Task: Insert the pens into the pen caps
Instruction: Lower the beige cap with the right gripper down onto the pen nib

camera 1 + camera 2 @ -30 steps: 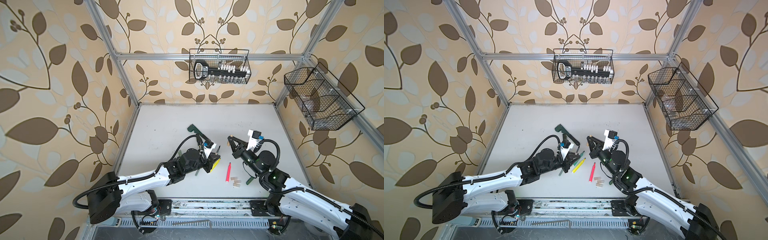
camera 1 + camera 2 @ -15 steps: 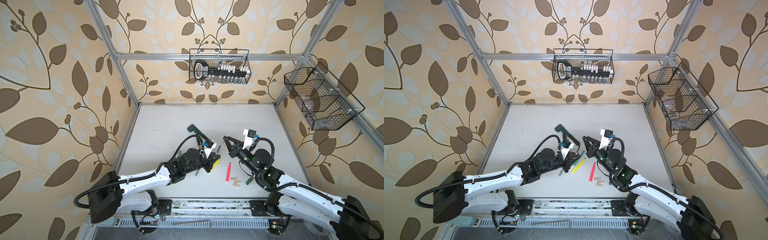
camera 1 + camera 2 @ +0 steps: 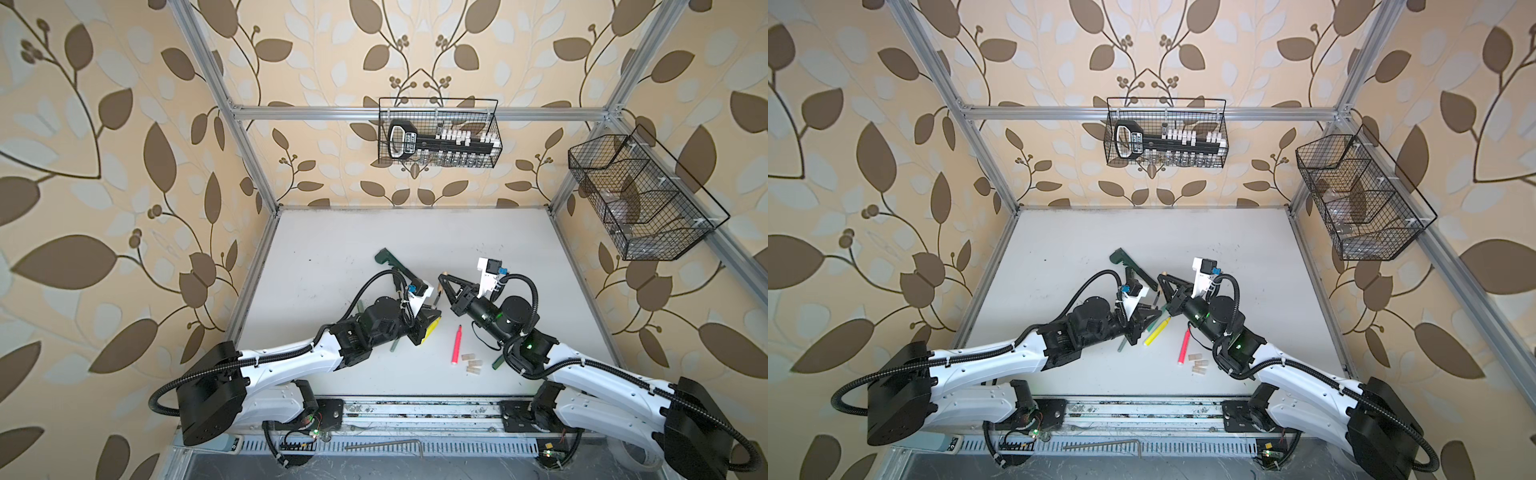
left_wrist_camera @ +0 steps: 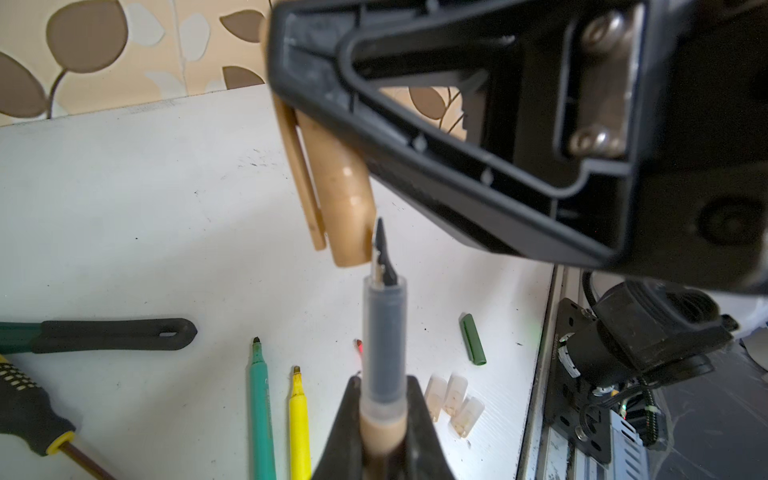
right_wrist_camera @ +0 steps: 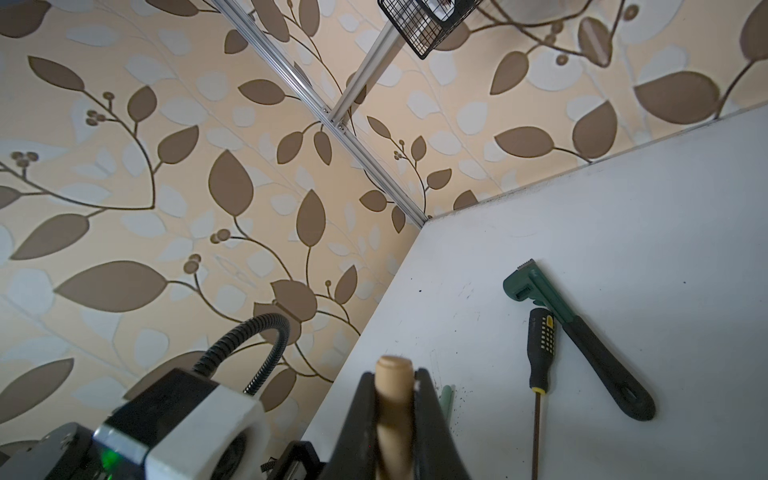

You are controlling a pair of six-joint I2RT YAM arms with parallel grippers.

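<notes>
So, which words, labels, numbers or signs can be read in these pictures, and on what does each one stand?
No text can be read.
White label on the black tool holder in the back wire basket: it carries print, but too small and blurred to read in both top views.
I find no other print.

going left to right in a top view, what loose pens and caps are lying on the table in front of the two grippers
green pen → yellow pen → pink pen → three pale caps. The wrench is left out: it lies farther back and spans the same stretch as the green pen.
</notes>
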